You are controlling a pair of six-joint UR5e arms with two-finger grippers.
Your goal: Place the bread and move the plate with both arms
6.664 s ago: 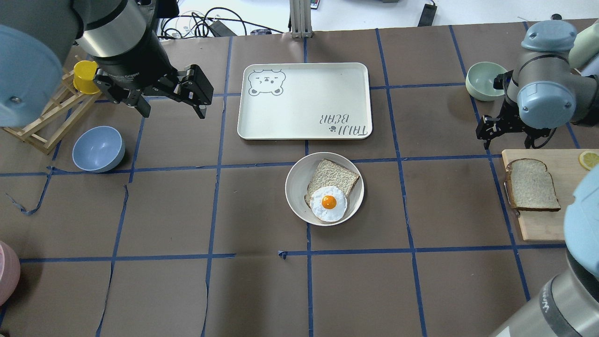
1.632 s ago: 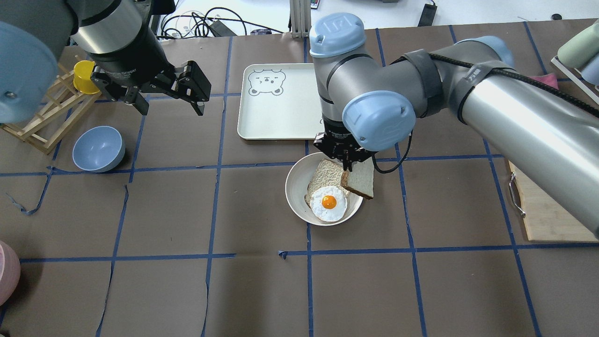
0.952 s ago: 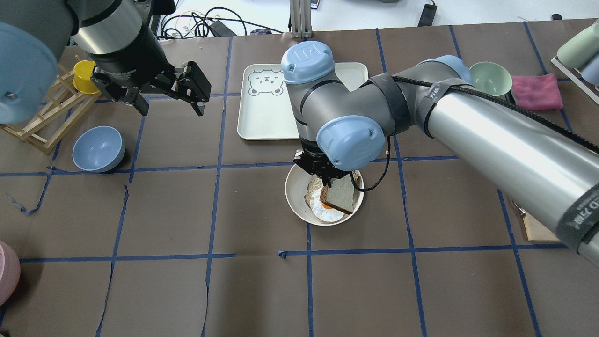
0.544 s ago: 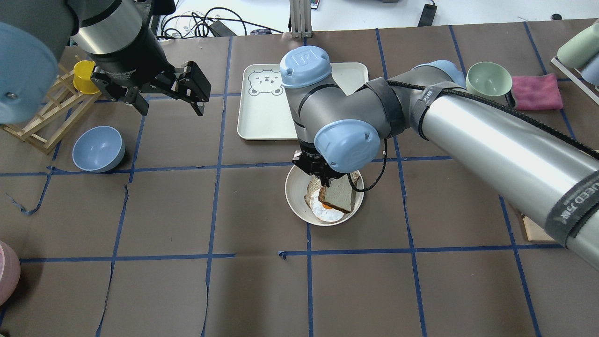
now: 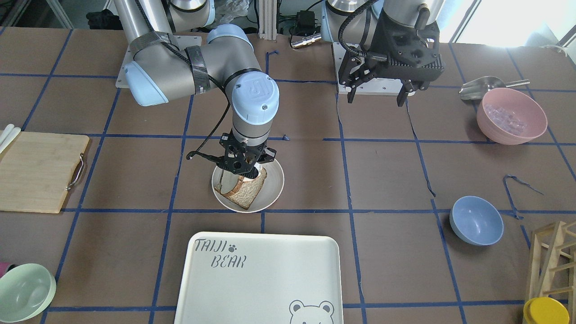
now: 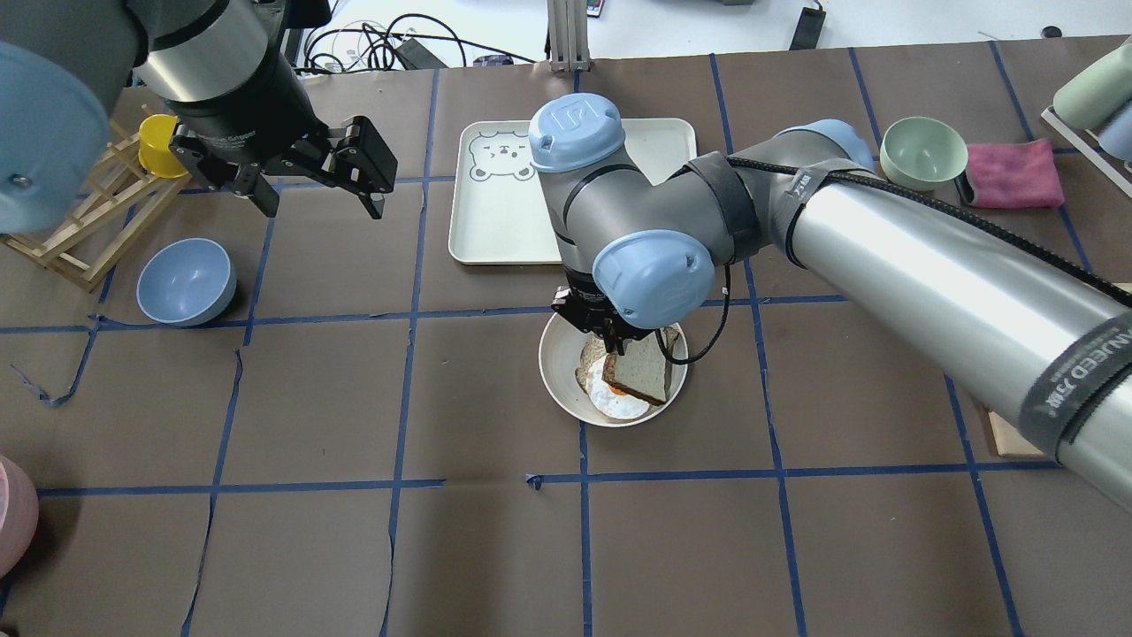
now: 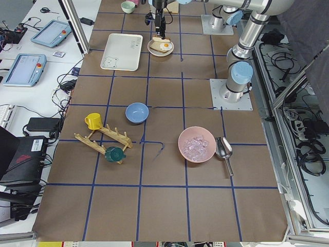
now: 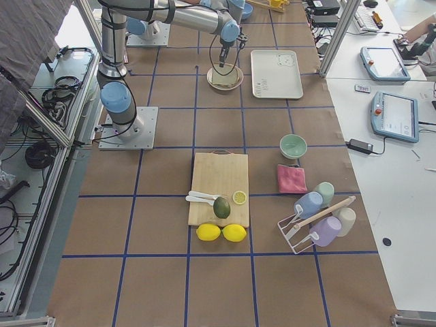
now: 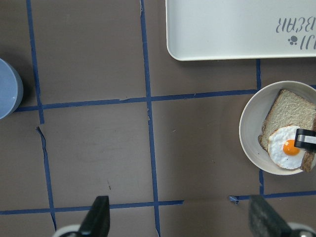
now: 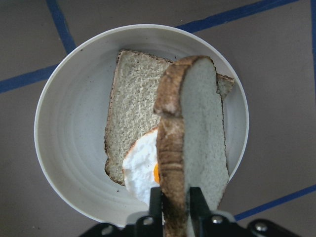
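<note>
My right gripper (image 10: 175, 198) is shut on the crust edge of the pale bread (image 10: 200, 148) and holds it on edge, tilted, just above the round off-white plate (image 10: 64, 148). On the plate lie a tanner slice (image 10: 136, 108) and a fried egg (image 10: 140, 168). In the overhead view the bread (image 6: 641, 372) hangs over the egg, inside the plate's rim (image 6: 553, 367). My left gripper (image 6: 325, 205) is open and empty, high over the table's far left, well apart from the plate.
The "TAIJI BEAR" tray (image 6: 504, 221) lies just beyond the plate. A blue bowl (image 6: 186, 281) and a wooden rack with a yellow cup (image 6: 164, 146) are at the left. A green bowl (image 6: 924, 152) and pink cloth (image 6: 1014, 172) are far right. A cutting board (image 5: 38, 171) lies at the robot's right.
My right arm has carried the bread from the cutting board to over the plate and egg; in the last half second it barely moved. The left arm has stayed still.
</note>
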